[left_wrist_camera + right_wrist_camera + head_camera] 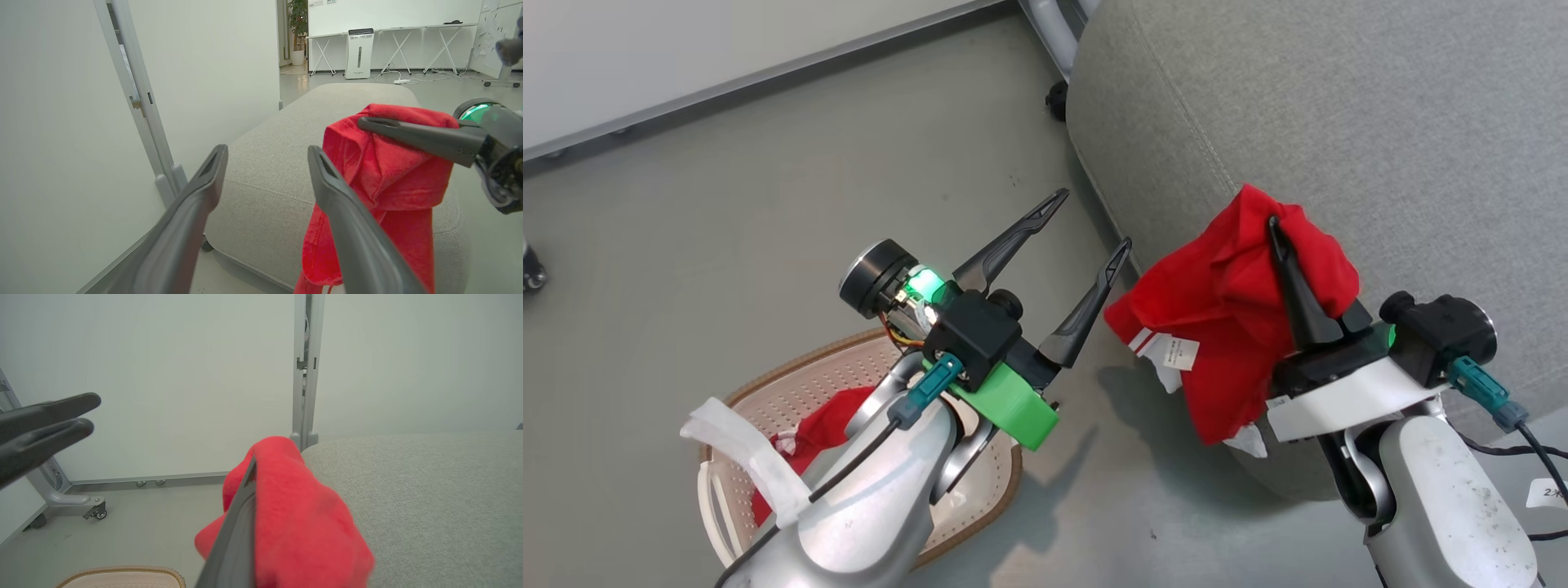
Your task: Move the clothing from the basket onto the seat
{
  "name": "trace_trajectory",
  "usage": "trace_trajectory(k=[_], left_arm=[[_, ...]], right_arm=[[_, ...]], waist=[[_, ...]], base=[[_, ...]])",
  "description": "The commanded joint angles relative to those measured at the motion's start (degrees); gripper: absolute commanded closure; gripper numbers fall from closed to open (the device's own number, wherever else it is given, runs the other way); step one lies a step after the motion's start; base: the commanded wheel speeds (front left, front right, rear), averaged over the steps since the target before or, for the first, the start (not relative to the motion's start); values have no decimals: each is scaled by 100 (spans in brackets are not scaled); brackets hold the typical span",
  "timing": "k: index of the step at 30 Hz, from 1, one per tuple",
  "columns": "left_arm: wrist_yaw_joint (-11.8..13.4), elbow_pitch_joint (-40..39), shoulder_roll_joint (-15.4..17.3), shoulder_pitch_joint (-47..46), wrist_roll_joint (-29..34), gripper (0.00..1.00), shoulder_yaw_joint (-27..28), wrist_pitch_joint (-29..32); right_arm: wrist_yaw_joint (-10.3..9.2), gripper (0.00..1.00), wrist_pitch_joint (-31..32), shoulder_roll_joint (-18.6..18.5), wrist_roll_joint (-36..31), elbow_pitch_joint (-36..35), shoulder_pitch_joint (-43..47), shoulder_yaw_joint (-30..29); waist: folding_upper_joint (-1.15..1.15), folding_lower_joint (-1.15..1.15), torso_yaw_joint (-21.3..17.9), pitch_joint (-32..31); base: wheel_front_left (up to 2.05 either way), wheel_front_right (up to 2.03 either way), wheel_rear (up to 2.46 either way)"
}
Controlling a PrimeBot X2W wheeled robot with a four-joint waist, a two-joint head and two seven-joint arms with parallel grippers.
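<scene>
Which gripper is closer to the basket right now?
Left. The left gripper hangs open just past the basket, its arm above it. The right gripper is farther off at the seat edge, shut on a red garment.

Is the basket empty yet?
Not empty: a red garment lies inside the basket, partly hidden behind the left forearm.
</scene>
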Motion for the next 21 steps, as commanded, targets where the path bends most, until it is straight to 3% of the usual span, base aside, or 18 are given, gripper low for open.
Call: trace_trajectory(k=[1,10,21], left_arm=[[-10,11,39,-99,-19,0,8,2],[-10,26,100,-81,-20,0,46,2],[-10,-64,246,-272,110,0,0,3]], right_arm=[[-6,100,-23,14,-34,-40,46,-47],[-6,100,-23,-34,-89,-149,-354,-324],[-6,100,-23,-463,-170,-247,-2093,-964]], waist=[[38,0,-83,85],[38,0,-112,241],[38,0,-42,922]], base=[[0,0,0],[0,0,0],[0,0,0]])
